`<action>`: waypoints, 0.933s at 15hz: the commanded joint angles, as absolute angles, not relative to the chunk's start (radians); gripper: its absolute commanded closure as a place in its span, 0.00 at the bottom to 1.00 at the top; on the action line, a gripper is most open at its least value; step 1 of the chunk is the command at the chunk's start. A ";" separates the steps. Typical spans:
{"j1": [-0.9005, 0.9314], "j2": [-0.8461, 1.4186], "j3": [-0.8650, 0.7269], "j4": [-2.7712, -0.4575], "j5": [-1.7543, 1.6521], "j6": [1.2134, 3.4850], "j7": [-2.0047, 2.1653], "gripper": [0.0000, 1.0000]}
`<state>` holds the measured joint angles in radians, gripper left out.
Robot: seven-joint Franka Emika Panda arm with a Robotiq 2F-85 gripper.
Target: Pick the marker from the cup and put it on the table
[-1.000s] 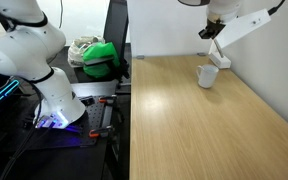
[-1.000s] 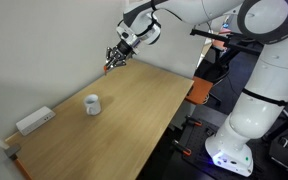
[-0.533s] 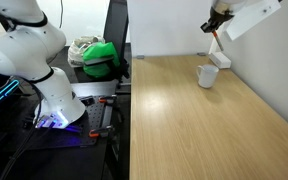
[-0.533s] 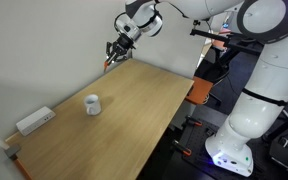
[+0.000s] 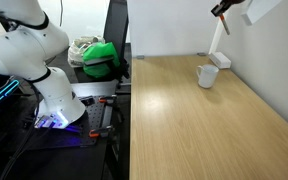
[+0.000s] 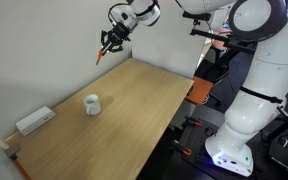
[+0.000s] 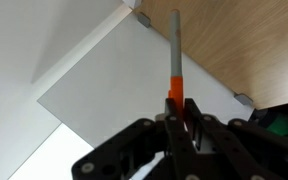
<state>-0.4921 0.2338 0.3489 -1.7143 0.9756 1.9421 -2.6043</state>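
Observation:
My gripper [image 6: 109, 42] is shut on the orange-red marker [image 6: 101, 57] and holds it high in the air above the far end of the table [image 6: 134, 110]. In an exterior view the gripper [image 5: 221, 9] is at the top edge, above the cup [image 5: 207, 75]. The small white cup [image 6: 91, 104] stands upright on the table, apart from the gripper, with nothing showing in it. In the wrist view the marker [image 7: 174, 80] sticks out from between the fingers [image 7: 181, 118], orange near the jaws and grey toward its tip, over the table corner [image 7: 249, 45].
A white box-shaped lamp base [image 6: 34, 121] [image 5: 222, 61] lies near the table's edge past the cup; it also shows behind the cup. A green object [image 5: 100, 57] and the white robot base [image 5: 56, 100] stand beside the table, the base on the dark stand.
My gripper has risen with the marker, from high above the table's far end to a little higher. The cup has not moved.

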 commanded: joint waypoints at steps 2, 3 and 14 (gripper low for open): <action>-0.609 0.316 0.406 -1.692 1.016 1.845 -2.604 0.97; -0.629 0.331 0.413 -1.695 1.019 1.834 -2.604 0.97; -0.691 0.454 0.408 -1.700 1.040 1.759 -2.586 0.97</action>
<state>-0.6799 0.4237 0.4058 -1.7188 1.0226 1.7970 -2.6028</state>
